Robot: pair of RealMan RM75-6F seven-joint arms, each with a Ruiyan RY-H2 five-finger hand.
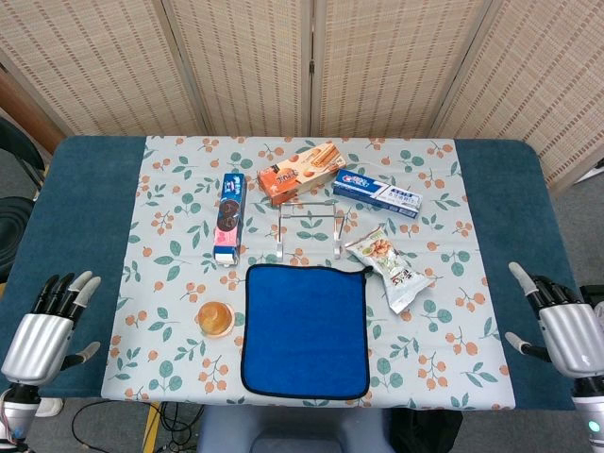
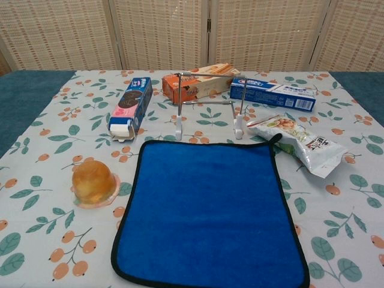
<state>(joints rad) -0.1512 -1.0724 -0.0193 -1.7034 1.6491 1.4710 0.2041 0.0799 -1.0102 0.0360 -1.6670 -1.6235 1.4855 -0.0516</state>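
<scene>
Currently idle: left robot hand (image 1: 47,326) and right robot hand (image 1: 564,326) spread, empty. Could tip jelly cup (image 1: 216,318) or snag blue cloth (image 1: 305,329) if swept in low.

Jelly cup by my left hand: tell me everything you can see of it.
The jelly cup is a small clear plastic dome with amber-orange jelly inside. It sits flat on its wide rim on the floral tablecloth, dome upward. It lies just left of the blue cloth, apart from it, and nearer than the cookie box. Nothing touches it but the tablecloth.
</scene>
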